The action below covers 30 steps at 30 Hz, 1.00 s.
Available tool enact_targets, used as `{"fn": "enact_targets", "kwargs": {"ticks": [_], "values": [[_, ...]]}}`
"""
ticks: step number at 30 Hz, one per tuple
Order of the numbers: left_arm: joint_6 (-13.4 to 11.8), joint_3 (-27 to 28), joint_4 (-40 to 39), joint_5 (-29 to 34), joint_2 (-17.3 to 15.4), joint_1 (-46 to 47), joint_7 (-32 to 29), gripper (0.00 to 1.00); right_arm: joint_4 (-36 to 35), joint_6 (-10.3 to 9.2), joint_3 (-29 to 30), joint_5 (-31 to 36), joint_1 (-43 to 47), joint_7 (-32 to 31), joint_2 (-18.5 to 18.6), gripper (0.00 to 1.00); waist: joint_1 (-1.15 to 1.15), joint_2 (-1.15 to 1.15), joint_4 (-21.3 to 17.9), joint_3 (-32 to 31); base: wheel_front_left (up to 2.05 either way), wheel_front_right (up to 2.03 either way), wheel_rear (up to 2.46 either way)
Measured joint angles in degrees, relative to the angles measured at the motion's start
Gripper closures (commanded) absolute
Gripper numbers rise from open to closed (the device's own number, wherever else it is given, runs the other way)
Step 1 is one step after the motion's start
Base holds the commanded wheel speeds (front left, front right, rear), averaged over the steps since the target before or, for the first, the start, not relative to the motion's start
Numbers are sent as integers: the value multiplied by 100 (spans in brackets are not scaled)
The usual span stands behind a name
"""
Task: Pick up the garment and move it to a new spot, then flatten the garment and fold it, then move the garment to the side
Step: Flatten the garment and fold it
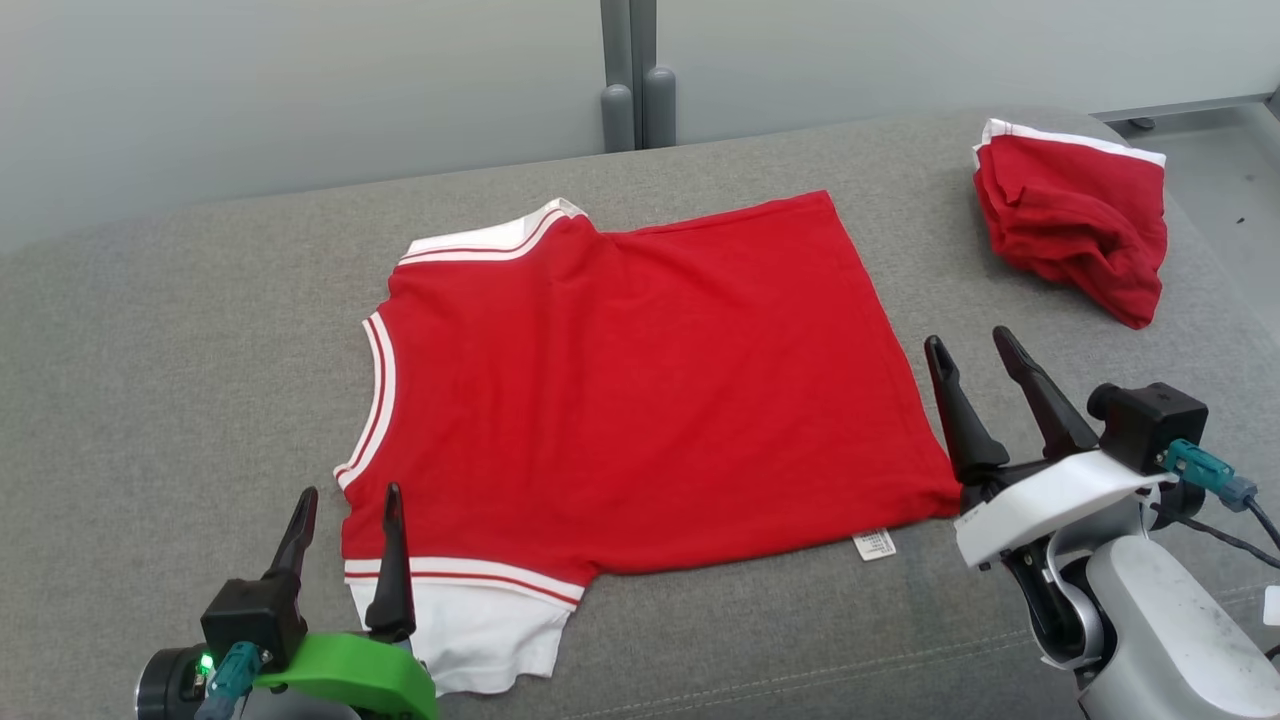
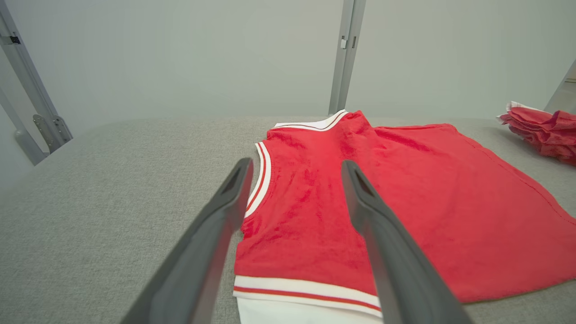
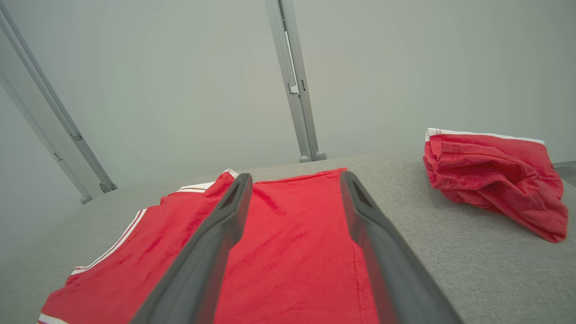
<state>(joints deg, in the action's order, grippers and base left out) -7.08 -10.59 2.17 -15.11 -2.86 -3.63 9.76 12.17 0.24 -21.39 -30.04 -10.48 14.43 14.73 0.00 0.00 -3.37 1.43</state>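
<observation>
The garment (image 1: 640,390) is a red top with short white sleeves and white striped trim, spread flat on the grey padded table (image 1: 180,330); it also shows in the left wrist view (image 2: 405,207) and the right wrist view (image 3: 288,252). My left gripper (image 1: 345,498) stands open at the garment's near left corner, by the white trimmed part, with nothing between its fingers. Just off the garment's right hem, near the small white label (image 1: 874,543), my right gripper (image 1: 971,343) is open and holds nothing. Both hover near the cloth's edges without gripping it.
A second red garment (image 1: 1078,218) with a white band lies folded in a loose heap at the far right of the table (image 3: 495,180). A pale wall with a grey post (image 1: 630,70) stands behind the table. Bare grey padding lies to the left.
</observation>
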Motion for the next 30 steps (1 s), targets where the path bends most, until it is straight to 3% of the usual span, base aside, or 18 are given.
{"fn": "enact_targets", "kwargs": {"ticks": [15, 30], "values": [[0, 140, 302, -1, 9, -147, 257, 0, -211, -236, 62, 327, 342, 0, -45, 0, 0, 0, -72, -156, 0, 0, 0], [0, 69, 555, -269, 10, -394, 268, 0, -216, -236, 153, 321, 597, 0, -109, 0, 0, 0, -12, -226, 0, 0, 0]]}}
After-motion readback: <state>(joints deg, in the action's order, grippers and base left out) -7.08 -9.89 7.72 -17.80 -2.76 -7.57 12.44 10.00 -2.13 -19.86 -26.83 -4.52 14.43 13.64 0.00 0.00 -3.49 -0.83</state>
